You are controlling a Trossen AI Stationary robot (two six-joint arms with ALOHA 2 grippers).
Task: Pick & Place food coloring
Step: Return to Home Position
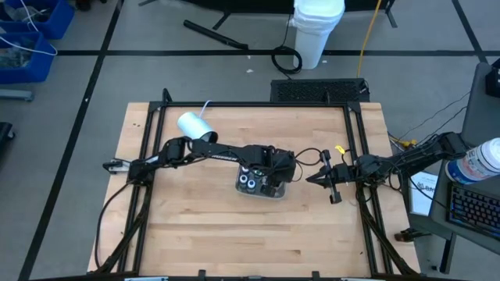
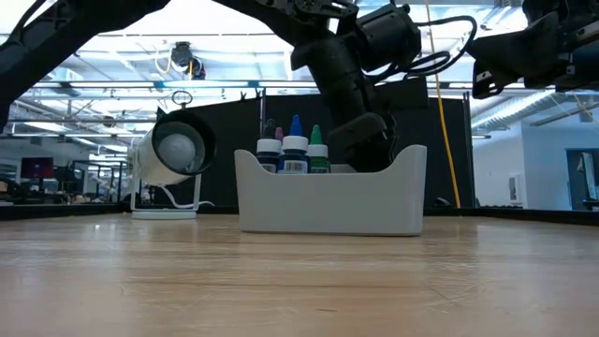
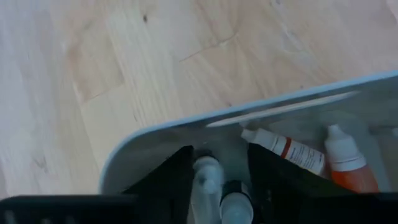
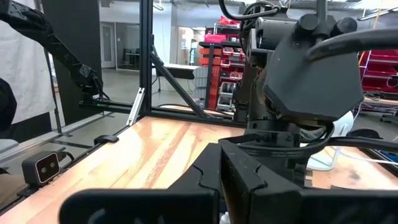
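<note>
Your left gripper [image 3: 219, 150] is down over the grey bin [image 2: 328, 208], which sits near the middle of the surface [image 1: 219, 230]. Its fingers [image 3: 174, 177] are parted, with the tips inside the bin's rim. Two white-capped bottles show in the gap between them. Neither finger visibly presses on either one, so you have hold of nothing.

The food coloring bottles [image 2: 296, 154] are in the bin. The low view shows several upright at the end nearer the cylinder, with blue, green and pink tips above the wall. The left wrist view adds an orange bottle [image 3: 348, 168] and a white bottle with a red band [image 3: 287, 149]; the banded one lies on its side on the bin floor.

The white-and-grey cylinder [image 1: 194, 123] sits on a white stand, apart from the bin, on the left arm's side toward the far edge.

Your right gripper [image 1: 311, 180] hangs above the surface near the bin's right side and points at it. Its fingers look closed together with nothing between them.
</note>
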